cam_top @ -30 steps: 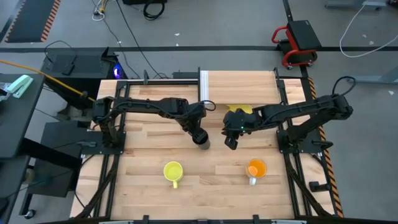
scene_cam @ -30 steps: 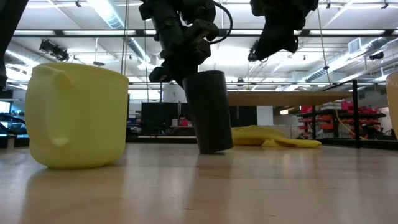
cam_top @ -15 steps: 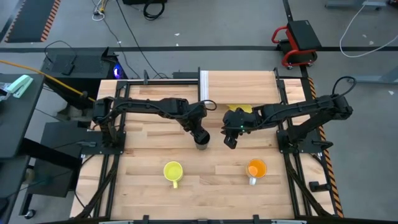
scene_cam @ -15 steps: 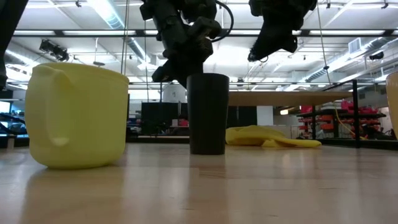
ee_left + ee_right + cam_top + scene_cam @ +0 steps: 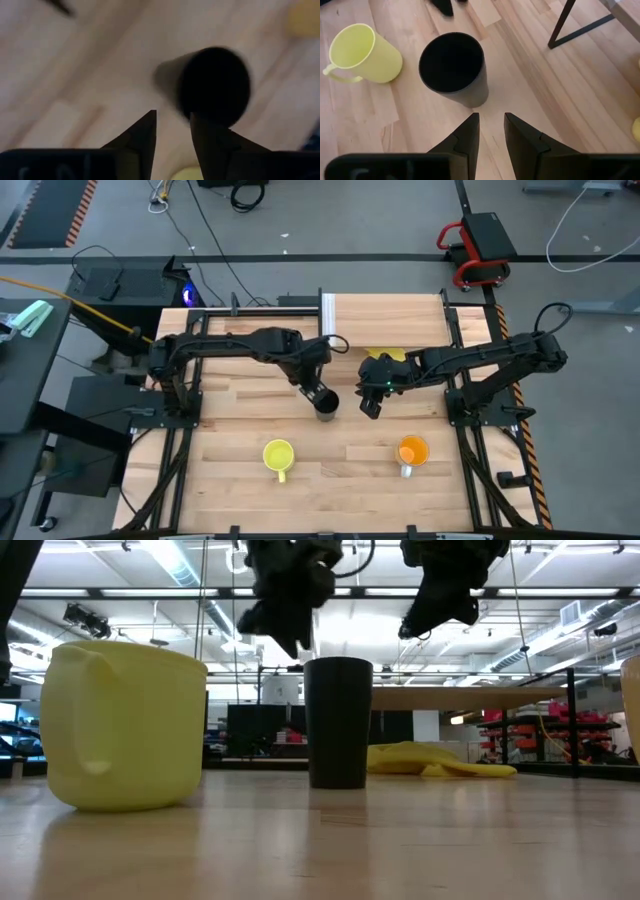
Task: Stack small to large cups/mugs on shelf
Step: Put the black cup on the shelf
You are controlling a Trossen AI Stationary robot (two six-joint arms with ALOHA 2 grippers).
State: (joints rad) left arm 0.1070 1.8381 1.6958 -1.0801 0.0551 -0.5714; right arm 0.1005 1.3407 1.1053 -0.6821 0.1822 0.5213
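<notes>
The tall black handleless cup (image 5: 338, 723) stands upright on the light wooden surface (image 5: 240, 430). The left hand (image 5: 285, 612) hangs above it, released, holding nothing. The right hand (image 5: 370, 408) waits nearby, fingers parted and empty.

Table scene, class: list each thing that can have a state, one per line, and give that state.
Tall black handleless cup: upright on the table, free.
Yellow mug with yellow handle: upright, empty, untouched.
Orange mug with whitish handle: upright, untouched.
Flat yellow floppy object: lying limp under the light-wood shelf.
Left gripper: open, above the black cup.
Right gripper: open, empty.
</notes>
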